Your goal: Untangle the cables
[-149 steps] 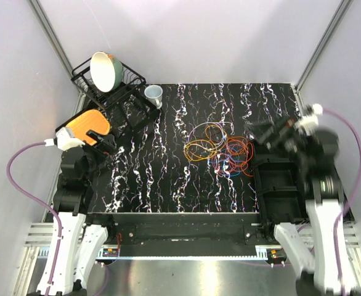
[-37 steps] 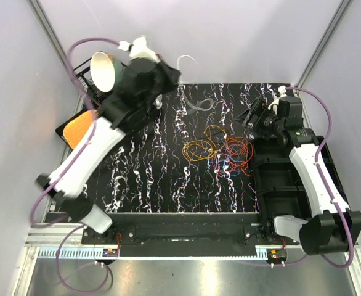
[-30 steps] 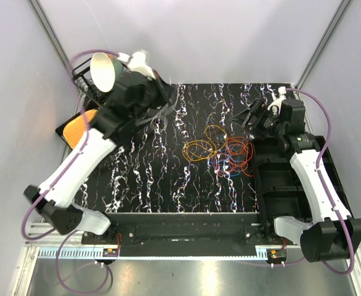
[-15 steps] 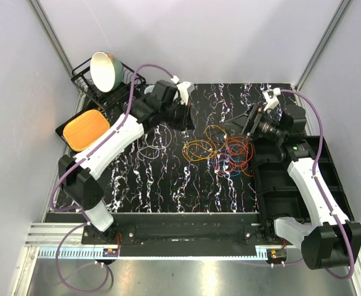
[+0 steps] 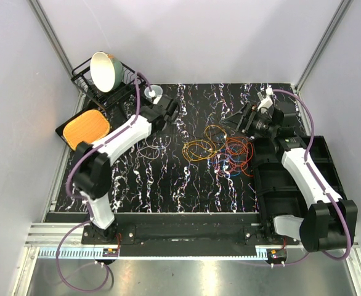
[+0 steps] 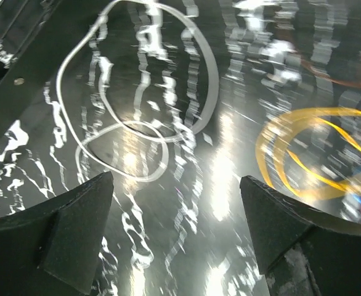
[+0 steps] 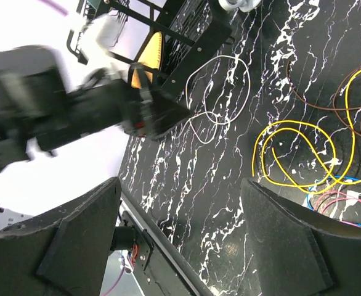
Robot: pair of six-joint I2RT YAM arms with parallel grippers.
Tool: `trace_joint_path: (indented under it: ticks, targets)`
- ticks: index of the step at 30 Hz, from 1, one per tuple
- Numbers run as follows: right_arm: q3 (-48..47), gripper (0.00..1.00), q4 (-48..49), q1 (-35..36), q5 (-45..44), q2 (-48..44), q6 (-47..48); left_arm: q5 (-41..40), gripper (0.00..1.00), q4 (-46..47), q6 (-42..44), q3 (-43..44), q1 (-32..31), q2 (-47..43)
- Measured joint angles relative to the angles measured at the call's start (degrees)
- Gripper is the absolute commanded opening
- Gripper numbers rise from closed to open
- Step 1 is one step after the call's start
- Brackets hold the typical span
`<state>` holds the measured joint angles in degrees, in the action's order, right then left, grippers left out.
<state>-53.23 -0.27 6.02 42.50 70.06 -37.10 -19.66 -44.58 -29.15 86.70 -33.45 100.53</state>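
The cables (image 5: pixel 220 151) lie in a loose tangle of orange, yellow, red, pink and blue loops on the black marbled table, right of centre. One white cable (image 5: pixel 148 147) lies apart to their left in loops. My left gripper (image 5: pixel 173 111) is open and empty, low over the table behind the white cable. The left wrist view shows the white cable (image 6: pixel 137 92), a yellow loop (image 6: pixel 310 148) and my open gripper (image 6: pixel 177 228). My right gripper (image 5: pixel 237 120) is open and empty just behind the tangle. The right wrist view shows it (image 7: pixel 180 234) above the table, with yellow loops (image 7: pixel 297 154) and the white cable (image 7: pixel 220 92).
A black dish rack (image 5: pixel 116 89) with a tilted bowl (image 5: pixel 103 71) stands at the back left, a cup (image 5: pixel 154 94) beside it. An orange plate (image 5: pixel 88 126) lies on a tray at the left edge. A black bin (image 5: pixel 291 185) sits along the right side.
My left arm came down from beside the rack, let go of the white cable, which now lies on the table, and drew back. My right gripper shifted slightly toward the far edge.
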Motion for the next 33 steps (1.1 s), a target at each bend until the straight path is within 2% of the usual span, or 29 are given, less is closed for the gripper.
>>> trace_joint_path:
  ticks: [5,11,20,21,22,25,26,29,33]
  targets:
    - [0.02,0.84,-1.14,0.00,-0.02,0.35,0.31,-3.17,0.80,0.22,-2.12,0.11,2.75,8.20]
    - [2.08,0.84,-1.90,0.04,-0.04,0.31,0.63,-3.41,0.78,1.49,-5.57,-1.77,5.51,11.23]
    - [2.80,0.85,-2.73,0.04,0.00,0.33,1.03,-2.23,0.61,5.60,-11.23,-5.46,5.33,14.69]
    - [2.80,0.85,-2.78,0.04,0.00,0.33,1.14,-1.97,0.58,6.21,-11.69,-5.60,5.35,14.75]
    - [2.80,0.85,-2.80,0.04,-0.02,0.33,1.27,-1.86,0.48,6.95,-12.20,-5.90,5.38,14.75]
    - [2.80,0.85,-3.08,0.07,-0.02,0.31,1.49,-1.18,0.29,9.35,-14.05,-7.04,5.42,14.49]
    - [2.80,0.85,-3.21,0.07,-0.09,0.28,1.64,-0.79,0.17,10.47,-14.62,-7.58,5.42,14.27]
    - [2.80,0.85,-4.11,0.07,-0.66,0.28,2.05,-0.59,0.00,13.38,-15.89,-9.88,5.44,13.18]
    - [2.80,0.85,-4.59,0.09,-1.33,0.28,2.58,-0.22,0.00,16.70,-17.00,-12.92,5.66,11.50]
